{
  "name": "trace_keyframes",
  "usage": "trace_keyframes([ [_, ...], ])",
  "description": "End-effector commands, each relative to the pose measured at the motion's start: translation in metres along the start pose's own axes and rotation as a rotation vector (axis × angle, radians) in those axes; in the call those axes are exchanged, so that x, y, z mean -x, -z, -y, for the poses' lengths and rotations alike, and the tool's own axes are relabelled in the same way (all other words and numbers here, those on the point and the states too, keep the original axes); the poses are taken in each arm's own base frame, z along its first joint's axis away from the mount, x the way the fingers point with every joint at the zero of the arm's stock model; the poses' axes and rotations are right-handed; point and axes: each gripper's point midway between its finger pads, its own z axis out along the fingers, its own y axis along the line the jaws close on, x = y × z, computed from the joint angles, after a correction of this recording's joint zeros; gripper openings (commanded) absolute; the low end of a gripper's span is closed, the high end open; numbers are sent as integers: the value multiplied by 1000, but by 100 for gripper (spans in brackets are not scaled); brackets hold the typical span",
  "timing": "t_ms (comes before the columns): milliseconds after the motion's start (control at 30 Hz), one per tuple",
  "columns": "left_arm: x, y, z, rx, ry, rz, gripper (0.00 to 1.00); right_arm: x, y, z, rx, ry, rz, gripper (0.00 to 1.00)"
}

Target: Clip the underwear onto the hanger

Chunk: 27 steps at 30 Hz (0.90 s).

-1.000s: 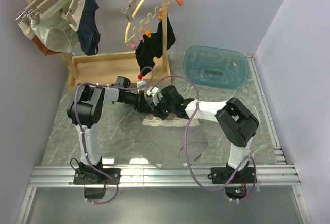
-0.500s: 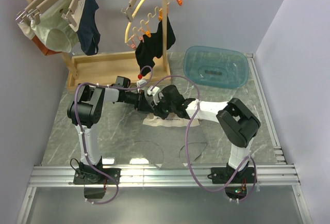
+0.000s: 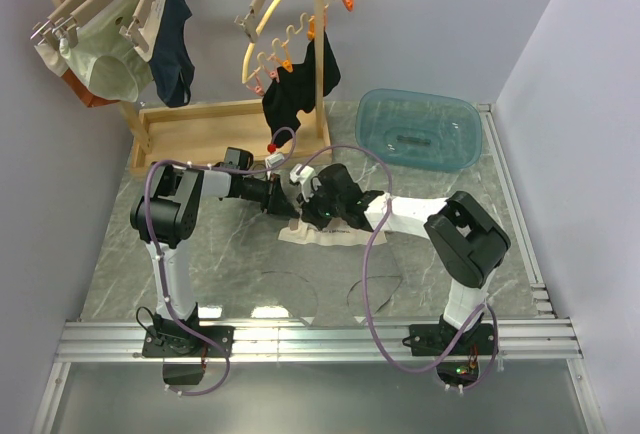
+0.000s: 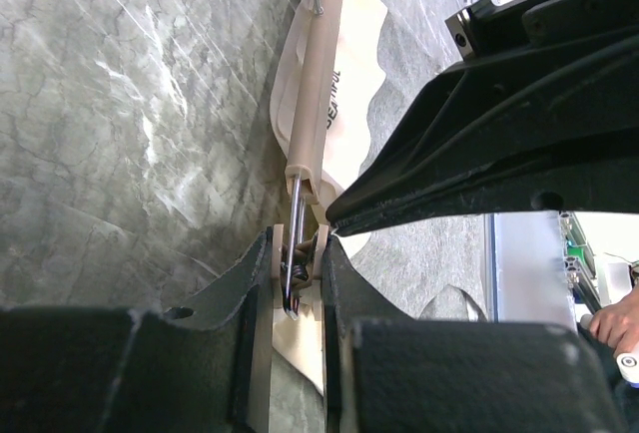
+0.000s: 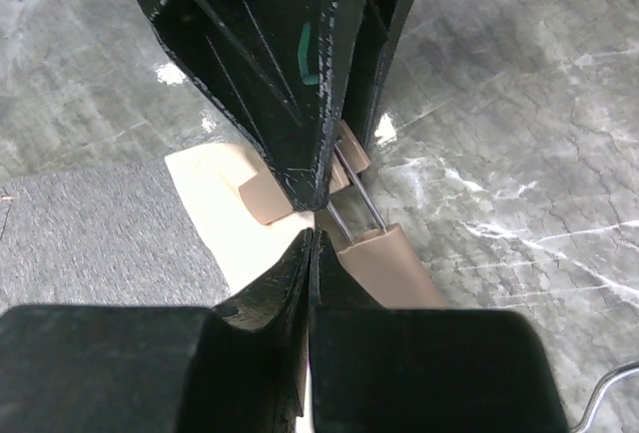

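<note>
Rack (image 3: 200, 126): wooden, at the far left of the table (image 3: 200, 254); pale green briefs (image 3: 105, 66) and navy briefs (image 3: 178, 54) hang from it on hangers.
Left gripper (image 4: 297, 253): low over the middle of the table, fingers closed on the clip (image 4: 300, 241) at the near end of the hanger, one finger against each flat side of it.
Hanger (image 4: 315, 84): light wooden straight bar, lying flat on top of the underwear and reaching away from the left gripper.
Underwear (image 4: 351, 64): pale beige cloth, spread flat on the marbled table under the hanger, between the two grippers; its edge reaches the pinched clip, but whether any cloth sits inside the clip cannot be told.
Right gripper (image 5: 312, 238): fingers pressed fully together on the thin edge of the underwear, tip low on the cloth just beside the clip, pointing at the left gripper's tip.
Tub (image 3: 420, 129): clear blue plastic, at the far right of the table, well apart from both grippers.
</note>
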Motion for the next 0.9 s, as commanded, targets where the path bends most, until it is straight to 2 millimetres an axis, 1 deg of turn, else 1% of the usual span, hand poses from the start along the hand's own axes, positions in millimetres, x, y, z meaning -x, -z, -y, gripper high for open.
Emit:
trace_keyframes([
  [0,11,3,-4,42,-37,11,1,28,14,9,-35,22,86,0],
  [133,11,3,-3,40,-33,10,1,27,13,6,-21,21,85,0],
  [200,11,3,-4,35,-26,7,6,27,13,5,-16,20,84,0],
  [233,11,3,-3,32,-24,6,10,27,12,5,-16,19,84,0],
  [267,11,3,-3,32,-26,6,19,28,13,5,-13,19,84,0],
  [333,11,3,-3,31,-21,5,28,27,12,5,-12,19,83,0],
  [367,11,3,-3,32,-20,5,34,27,12,4,-10,18,81,0],
  [433,12,3,-4,38,-24,6,37,27,12,5,-11,17,80,0],
  [467,12,3,-5,44,-12,6,41,27,11,4,-8,17,79,0],
  [600,13,3,-8,58,-2,7,46,27,9,3,3,12,77,0],
  [633,14,4,-9,65,-2,7,49,27,9,3,5,10,74,0],
  [667,16,4,-9,71,-2,11,52,27,8,1,9,11,74,0],
  [733,19,7,-8,86,-9,19,56,27,7,1,11,10,72,0],
  [767,22,7,-10,103,-18,22,60,26,7,1,15,9,69,0],
  [800,26,9,-11,117,-27,27,61,26,6,1,15,9,68,0],
  [833,31,11,-8,130,-45,36,65,23,5,1,23,4,56,0],
  [867,36,13,-11,157,-58,43,66,27,5,0,27,6,57,0],
])
